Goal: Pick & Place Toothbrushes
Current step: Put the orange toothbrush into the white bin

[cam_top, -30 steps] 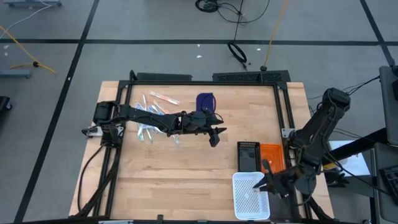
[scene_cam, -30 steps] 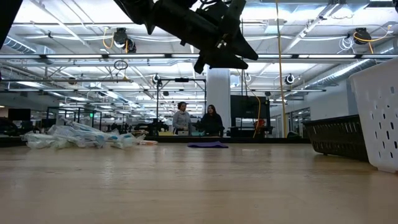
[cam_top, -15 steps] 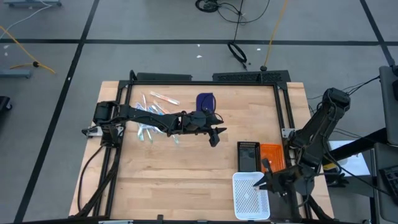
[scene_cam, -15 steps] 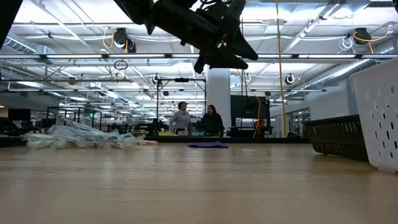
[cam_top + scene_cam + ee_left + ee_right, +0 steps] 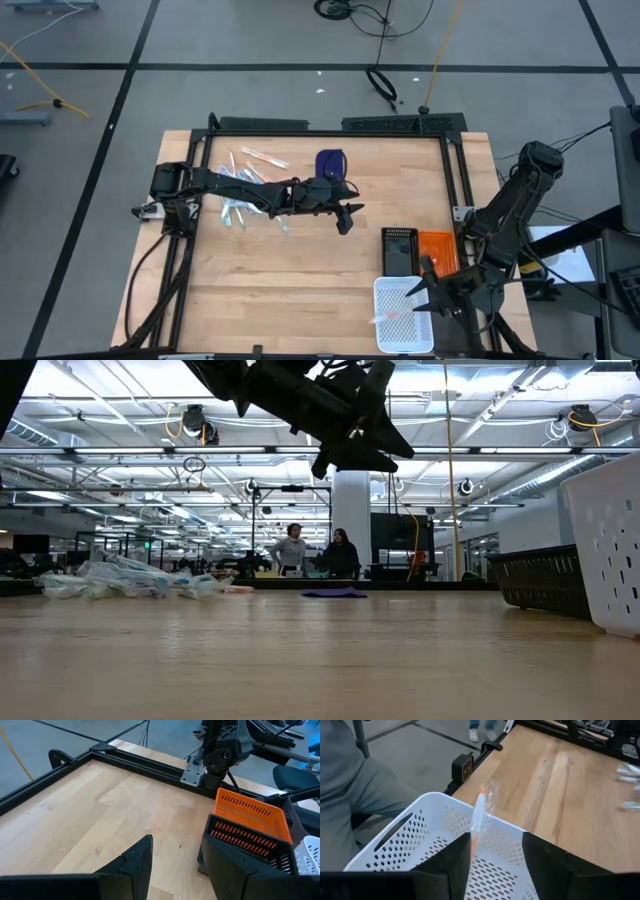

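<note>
Starting at the left, I had the remaining toothbrushes (image 5: 243,185) lying in a loose heap of clear-wrapped sticks near the table's (image 5: 300,270) far left corner, untouched. Beside them lay a dark blue flat piece (image 5: 331,161). My left gripper (image 5: 346,218) hung above the middle of the table with its fingers spread and nothing between them.

Further right stood a black basket (image 5: 399,250) and an orange basket (image 5: 438,250) side by side, with a white perforated basket (image 5: 403,315) at the near right corner. My right gripper (image 5: 424,297) hovered over that white basket. A second earlier its fingers were pressed together on a wrapped orange toothbrush (image 5: 479,817); now they had spread, and the brush was dropping, tilted on end, between them into the white basket. In the high view a pinkish streak showed inside the basket where there had been none.

I judged this one brush delivered, with the heap still to clear.

I could read no brand, label or writing anywhere.
</note>
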